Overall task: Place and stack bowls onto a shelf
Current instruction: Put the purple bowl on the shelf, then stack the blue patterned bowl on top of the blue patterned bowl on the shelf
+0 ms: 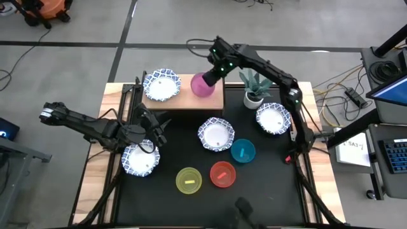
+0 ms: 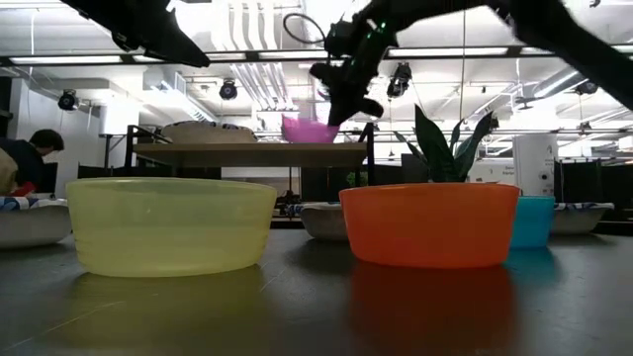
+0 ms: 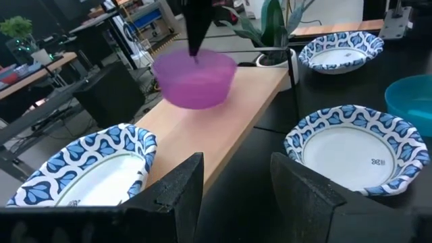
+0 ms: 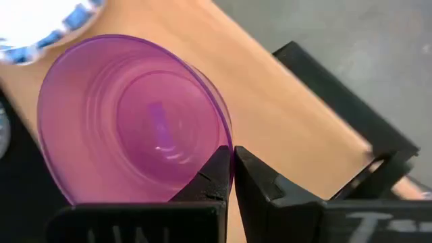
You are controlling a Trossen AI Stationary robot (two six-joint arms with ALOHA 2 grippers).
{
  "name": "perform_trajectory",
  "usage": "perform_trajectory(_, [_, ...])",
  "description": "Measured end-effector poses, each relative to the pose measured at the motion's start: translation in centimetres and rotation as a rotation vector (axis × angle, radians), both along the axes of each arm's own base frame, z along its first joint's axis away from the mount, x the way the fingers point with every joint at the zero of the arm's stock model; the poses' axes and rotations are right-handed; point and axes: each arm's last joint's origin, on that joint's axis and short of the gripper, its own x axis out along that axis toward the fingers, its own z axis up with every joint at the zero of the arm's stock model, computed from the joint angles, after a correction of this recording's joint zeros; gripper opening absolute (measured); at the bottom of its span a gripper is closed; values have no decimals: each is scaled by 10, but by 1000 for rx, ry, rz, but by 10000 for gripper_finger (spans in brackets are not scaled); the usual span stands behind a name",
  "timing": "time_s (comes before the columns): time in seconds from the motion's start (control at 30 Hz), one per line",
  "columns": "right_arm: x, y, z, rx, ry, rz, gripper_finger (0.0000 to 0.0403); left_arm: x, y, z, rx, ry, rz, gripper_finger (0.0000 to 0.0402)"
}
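The purple bowl (image 1: pixel 203 86) (image 4: pixel 135 121) is over the right part of the light-wood shelf (image 1: pixel 184 100), held by my right gripper (image 1: pixel 212 75) (image 4: pixel 233 169), which is shut on it. A blue-patterned white bowl (image 1: pixel 161 84) rests on the shelf's left part. My left gripper (image 1: pixel 159 122) (image 3: pixel 236 182) hovers open near the shelf's front edge, holding nothing, with another patterned bowl (image 1: pixel 140 159) under its wrist. Two more patterned bowls (image 1: pixel 216 134) (image 1: pixel 273 119) and the teal (image 1: pixel 243 151), red (image 1: pixel 222 173) and yellow (image 1: pixel 189 180) bowls stand on the black tabletop. My right gripper pinches the purple bowl's rim (image 4: pixel 229 145) on its far right side, one finger (image 4: pixel 214 177) inside the bowl and one (image 4: pixel 260 182) outside. The fingers come from above, slanting down. The bowl stays upright at the shelf board; whether its base rests on it, I cannot tell.
A white pot with a spiky green plant (image 1: pixel 254 94) stands just right of the shelf, close under my right arm. Workshop desks and a seated person (image 2: pixel 30 158) show beyond the table. Bare black tabletop lies between the shelf and the centre bowl.
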Motion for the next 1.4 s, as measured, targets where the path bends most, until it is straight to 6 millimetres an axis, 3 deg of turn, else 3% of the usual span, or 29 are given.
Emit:
perform_trajectory(0.17, [2, -15, -17, -3, 20, 12, 8, 0, 0, 0, 0, 1, -3, 156])
perform_trajectory(0.4, [4, -18, -18, -39, 17, 52, 23, 0, 0, 0, 0, 2, -4, 156])
perform_trajectory(0.7, [3, -16, -8, -69, -14, 44, 102, 0, -1, 0, -1, 1, -4, 156])
perform_trajectory(0.83, [-4, -8, 8, -90, -31, 64, 128, 0, -1, 0, -13, -5, -8, 156])
perform_trajectory(1.0, [-12, 28, 48, -194, -92, 190, 136, 1, -3, -1, -63, 6, -94, 156])
perform_trajectory(1.17, [-15, 86, 74, -291, -164, 365, 123, 3, -6, -2, -120, 15, -182, 156])
perform_trajectory(1.27, [-20, 121, 75, -340, -217, 461, 115, 3, -6, -2, -143, 5, -185, 156])
perform_trajectory(1.4, [-36, 161, 56, -367, -284, 546, 104, 3, -6, -2, -172, -15, -173, 156])
